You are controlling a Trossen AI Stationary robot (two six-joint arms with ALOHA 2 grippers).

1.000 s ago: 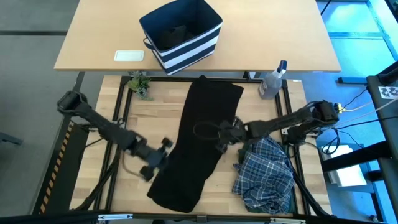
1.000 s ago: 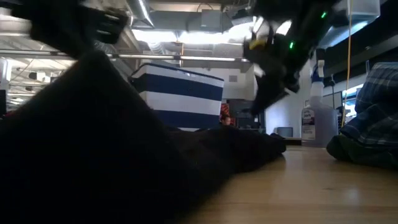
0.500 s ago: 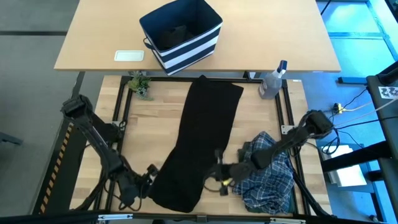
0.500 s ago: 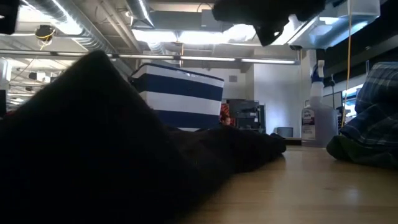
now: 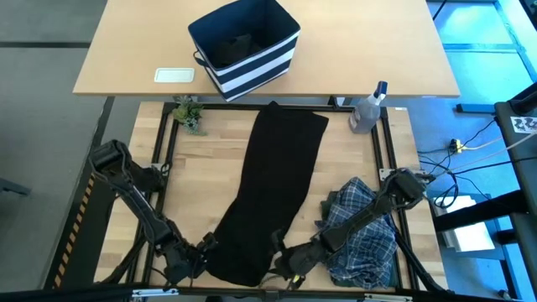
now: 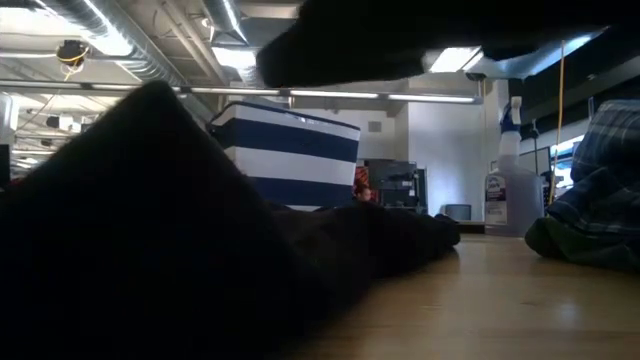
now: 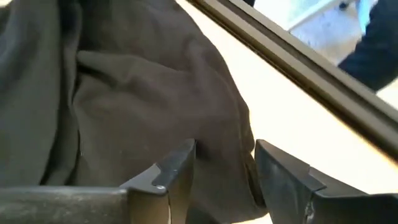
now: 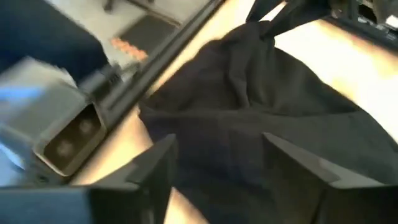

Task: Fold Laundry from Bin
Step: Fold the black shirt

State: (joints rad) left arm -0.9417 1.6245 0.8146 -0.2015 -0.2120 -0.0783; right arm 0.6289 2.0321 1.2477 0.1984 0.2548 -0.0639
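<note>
We see both sets of jaws at the near end of the black garment [image 5: 273, 189], which lies stretched lengthwise down the middle of the counter [image 5: 205, 168]. The left gripper [image 5: 195, 258] sits at the garment's near left corner; in its wrist view its two fingers [image 7: 171, 174] stand apart with dark cloth [image 7: 124, 93] between and under them, not pinched. The right gripper [image 5: 285, 262] sits at the near right corner; its jaws are spread wide over the cloth [image 8: 261, 124], holding nothing.

Hard to make out: in the overhead view both grippers blend into the dark fabric, so we cannot tell whether the fingertips touch it. In the low view a dark blurred mass fills the top and the black garment [image 6: 150, 250] blocks most of the left; neither gripper can be picked out there.

Containers: one striped bin [image 5: 245, 46] on the far table [image 5: 403, 50], well apart from the arms. Something dark lies in its bottom; we cannot tell what it is.

Count: one black garment laid out; one plaid shirt [image 5: 361, 235] crumpled at the near right, under the right arm; a dark green edge [image 5: 388, 277] shows beneath the plaid. One spray bottle [image 5: 367, 109] at the far right corner, one small plant [image 5: 190, 113] at the far left corner, one white flat item [image 5: 174, 75] on the far table.
</note>
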